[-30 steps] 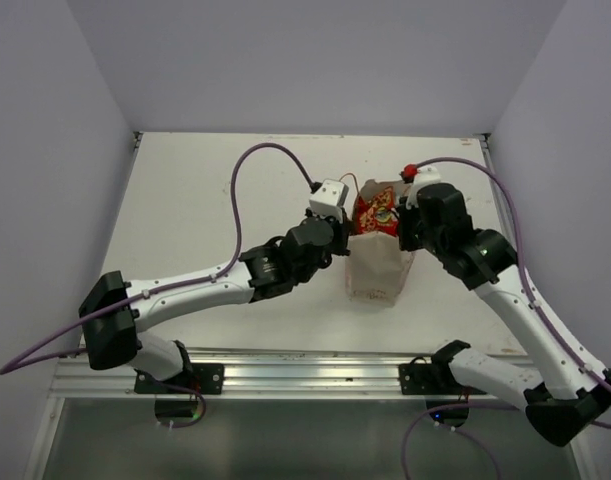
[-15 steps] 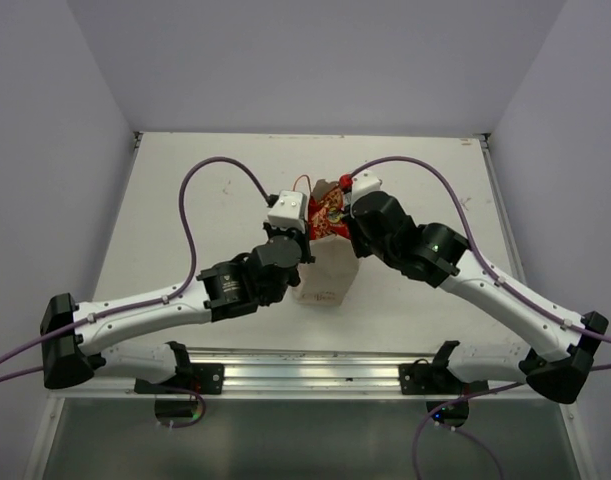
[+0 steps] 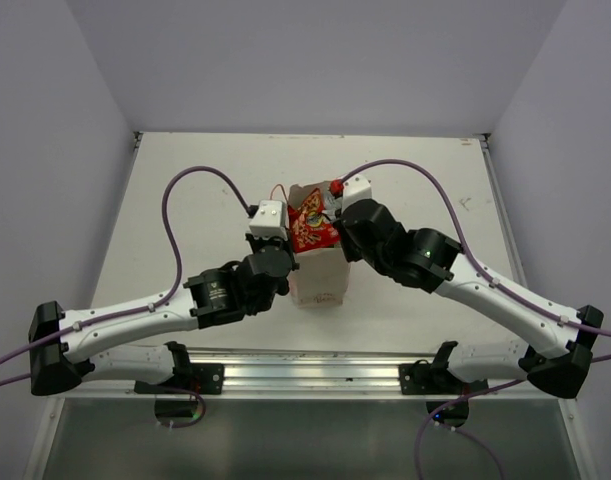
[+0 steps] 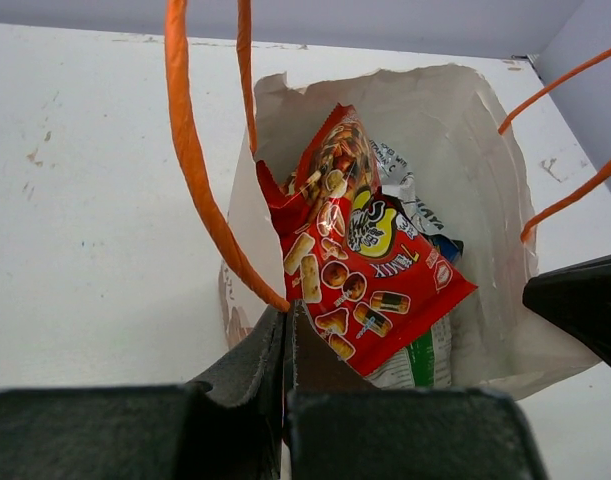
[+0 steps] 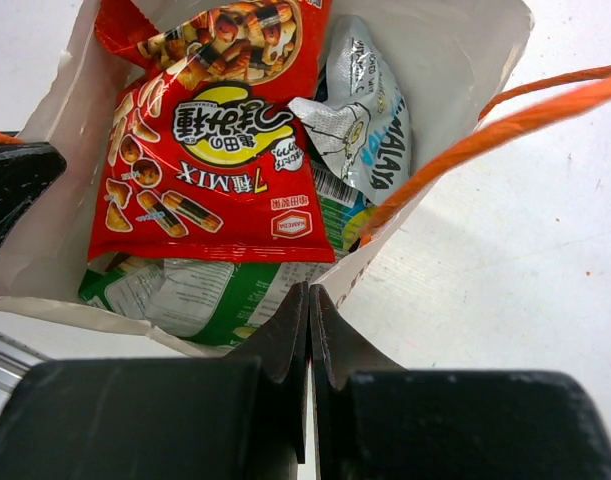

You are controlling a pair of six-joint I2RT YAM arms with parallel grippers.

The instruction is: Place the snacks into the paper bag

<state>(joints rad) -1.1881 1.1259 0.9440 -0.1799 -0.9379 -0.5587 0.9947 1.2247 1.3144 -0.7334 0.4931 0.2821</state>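
The white paper bag (image 3: pixel 320 285) stands upright on the table between my two arms. Several snacks sit inside it: a red packet (image 3: pixel 310 228) on top, also in the left wrist view (image 4: pixel 370 275) and the right wrist view (image 5: pixel 210 150). A silver-blue packet (image 5: pixel 370 110) and a green packet (image 5: pixel 215 300) lie under it. My left gripper (image 4: pixel 288 312) is shut on the bag's left rim at the base of an orange-red string handle (image 4: pixel 200 170). My right gripper (image 5: pixel 310 290) is shut on the opposite rim by the other handle (image 5: pixel 505 125).
The white table (image 3: pixel 185 200) is walled in on three sides. A metal rail (image 3: pixel 305 375) runs along the near edge by the arm bases. Purple cables (image 3: pixel 190 175) loop above both arms.
Both arms have carried the bag to the left and a little nearer the front edge, each still gripping its rim. The packets stay inside.
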